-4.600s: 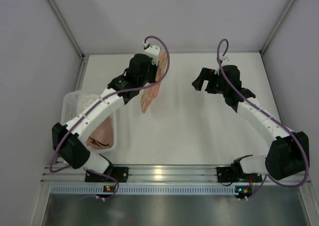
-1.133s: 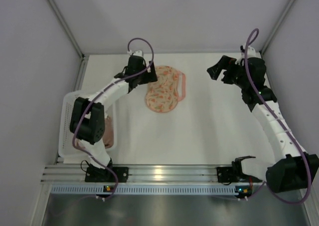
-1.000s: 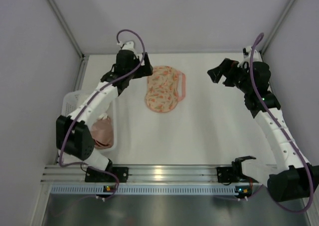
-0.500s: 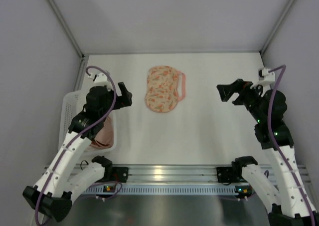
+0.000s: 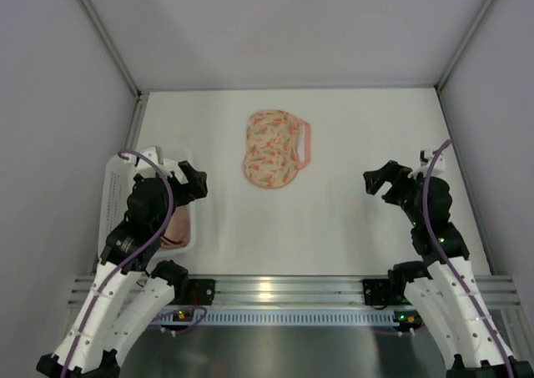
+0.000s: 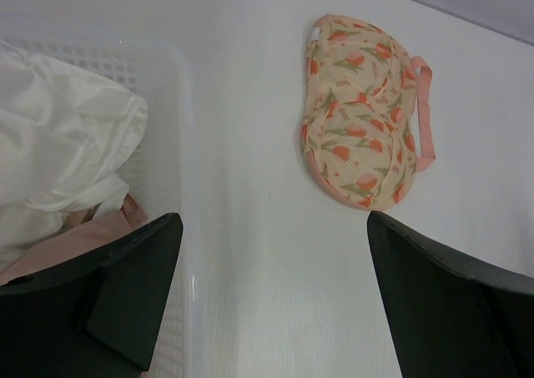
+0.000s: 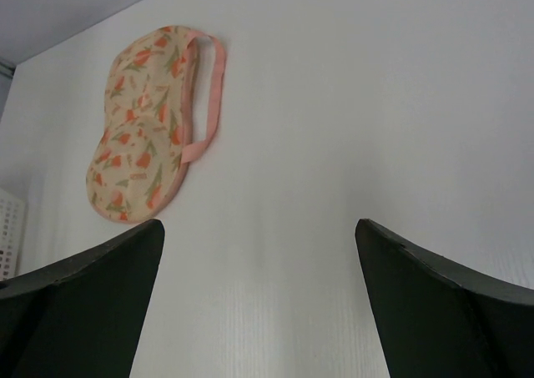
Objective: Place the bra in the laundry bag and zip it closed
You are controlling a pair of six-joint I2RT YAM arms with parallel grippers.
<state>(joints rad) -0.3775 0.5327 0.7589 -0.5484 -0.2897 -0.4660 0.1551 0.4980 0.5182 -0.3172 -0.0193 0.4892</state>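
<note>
bag: the laundry bag [image 5: 271,148] lies flat on the desk [image 5: 334,228] toward the far side, both halves together and the pink strap [image 5: 306,144] along its right edge. Can't tell if the zip is run all the way round.
bra: not out on the desk anywhere. Some pink fabric [image 6: 71,243] peeks out in the basket [image 6: 179,144] under a white cloth [image 6: 58,136]. It's probably other laundry, with the bra already in the bag.
left claw: the left claw [image 5: 196,182] is spread wide with nothing in it, hanging over the basket's inner edge.
right claw: the right claw [image 5: 377,180] is gaping and empty too, over bare desk, well apart from the bag.
step: looks done, with the bag left on the desk and both empty arms drawn back.
doing it well: both claws should stay clear of the bag and leave it lying flat.
in the way: nothing now.
</note>
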